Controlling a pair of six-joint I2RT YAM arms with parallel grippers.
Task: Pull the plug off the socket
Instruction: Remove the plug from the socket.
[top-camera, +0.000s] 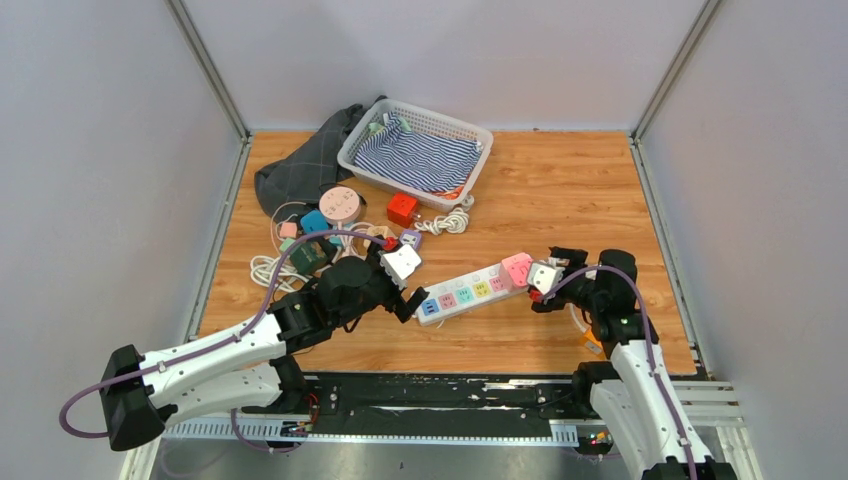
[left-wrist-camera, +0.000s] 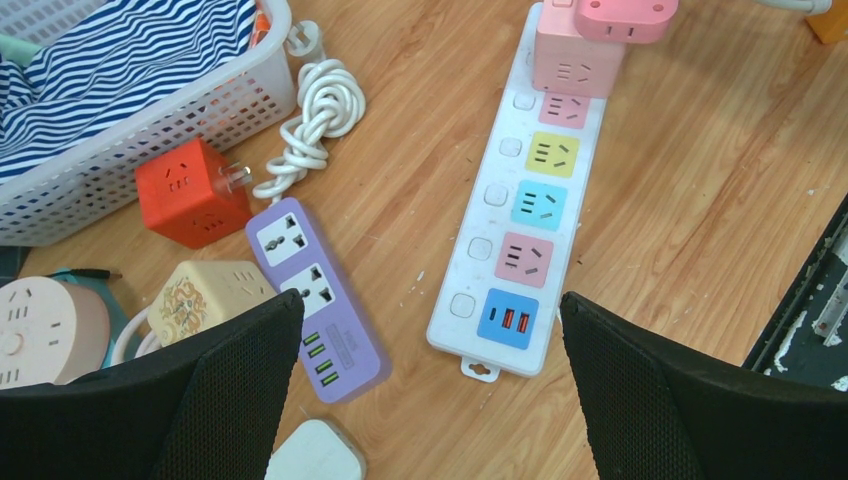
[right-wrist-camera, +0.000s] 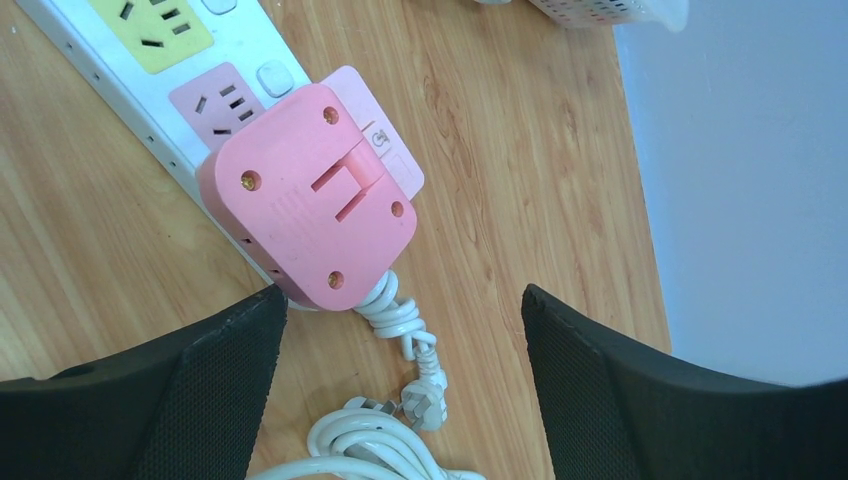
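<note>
A white power strip (top-camera: 470, 292) with coloured sockets lies on the wooden table; it also shows in the left wrist view (left-wrist-camera: 500, 260). A pink block plug (top-camera: 517, 268) sits on its right end socket. The right wrist view shows the plug's screwed face (right-wrist-camera: 310, 200), with a white cord (right-wrist-camera: 400, 320) trailing from the strip's end beneath it. My left gripper (top-camera: 400, 290) is open and empty, hovering at the strip's left end (left-wrist-camera: 430, 300). My right gripper (top-camera: 550, 280) is open and empty just right of the pink plug (right-wrist-camera: 402, 293). Its left finger (right-wrist-camera: 200, 390) is close to the plug's corner.
A white basket (top-camera: 470, 125) with striped cloth stands at the back. An orange cube socket (top-camera: 402, 208), a purple strip (left-wrist-camera: 320, 300), a beige cube (left-wrist-camera: 205, 295), a round pink socket (top-camera: 340, 203) and a white adapter (left-wrist-camera: 315, 450) lie left of the strip. A coiled white cord (right-wrist-camera: 370, 440) lies under my right gripper.
</note>
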